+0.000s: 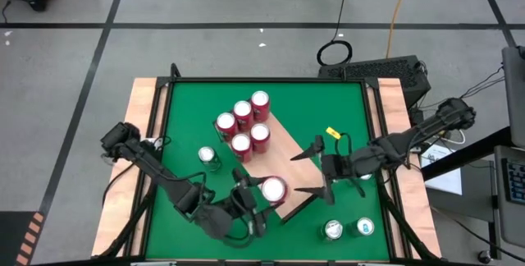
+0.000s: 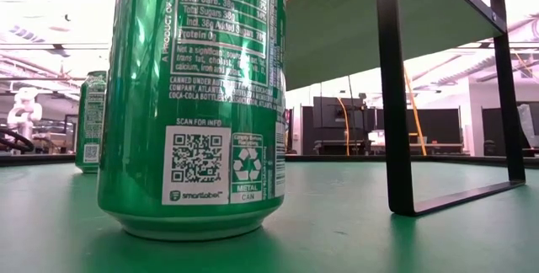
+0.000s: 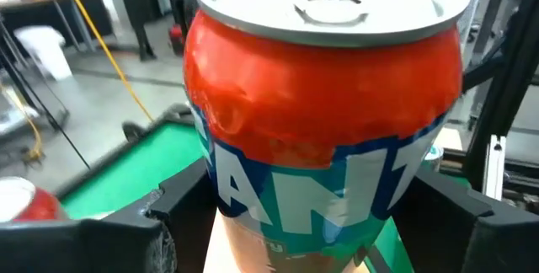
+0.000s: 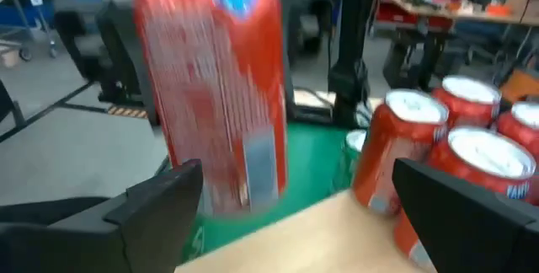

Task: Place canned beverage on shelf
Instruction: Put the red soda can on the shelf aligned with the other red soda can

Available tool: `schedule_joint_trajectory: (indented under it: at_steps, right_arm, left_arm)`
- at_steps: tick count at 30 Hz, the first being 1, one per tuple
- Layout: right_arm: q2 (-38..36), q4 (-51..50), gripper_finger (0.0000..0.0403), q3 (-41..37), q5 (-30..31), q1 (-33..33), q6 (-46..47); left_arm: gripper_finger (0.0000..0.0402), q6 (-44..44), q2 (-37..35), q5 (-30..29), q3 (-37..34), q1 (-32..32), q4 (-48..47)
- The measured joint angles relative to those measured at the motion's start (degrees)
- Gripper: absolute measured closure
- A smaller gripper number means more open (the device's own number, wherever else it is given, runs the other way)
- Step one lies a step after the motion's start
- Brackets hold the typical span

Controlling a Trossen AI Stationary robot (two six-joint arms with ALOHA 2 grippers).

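Red can (image 1: pixel 273 189) with silver top and blue-white lettering, upright at near end of wooden shelf (image 1: pixel 289 155), left gripper (image 1: pixel 256 199) pinching it, right gripper (image 1: pixel 316 167) spread wide over shelf.

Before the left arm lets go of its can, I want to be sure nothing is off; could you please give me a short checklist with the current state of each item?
1. Orange can held between the left gripper fingers: ok.
2. Can upright, lid level in the left wrist view: ok.
3. Can over the shelf board, near its edge: ok from above.
4. Can base resting on the board: cannot tell.
5. Right gripper open and apart from the can: ok.
6. Gap to the five cans already on the shelf: ok.
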Motion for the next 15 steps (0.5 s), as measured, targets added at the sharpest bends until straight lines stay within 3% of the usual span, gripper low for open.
schedule_joint_trajectory:
  at_steps: [7, 15]
  right_arm:
    - [1.76, -1.29, 0.0023, 3.48, -0.35, 0.75, 0.16]
    - [4.27, -3.78, 0.0023, 7.62, -1.93, -0.16, 0.76]
  left_arm:
    - [0.0117, -4.57, 0.0, 6.41, 0.0, 3.04, -2.6]
    - [0.0117, -4.53, 0.0, 6.62, 0.0, 3.61, -3.93]
